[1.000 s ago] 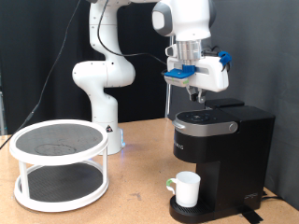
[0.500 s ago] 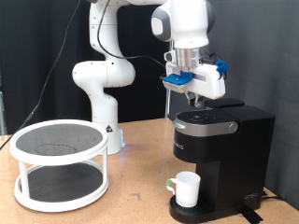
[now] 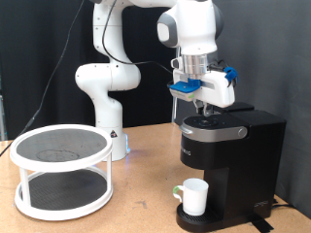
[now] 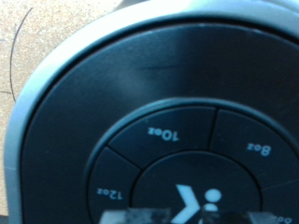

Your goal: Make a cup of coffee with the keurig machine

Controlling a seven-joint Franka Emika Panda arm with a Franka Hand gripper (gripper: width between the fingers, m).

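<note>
The black keurig machine (image 3: 229, 155) stands at the exterior view's right with its lid down. The white cup (image 3: 193, 197) sits on its round drip base. My gripper (image 3: 203, 110) points straight down, its fingertips at the machine's top button panel. The wrist view is filled by that round panel (image 4: 177, 140), with the 10oz button (image 4: 161, 135), the 12oz button (image 4: 110, 191) and the 8oz button (image 4: 259, 147) around a centre button. The fingers hold nothing that shows.
A round two-tier wire rack (image 3: 62, 170) stands on the wooden table (image 3: 136, 209) at the exterior view's left. The arm's white base (image 3: 105, 97) is behind it. A black curtain fills the background.
My gripper has come straight down, from just above the machine's lid toward its button panel. The cup and machine have not moved.
</note>
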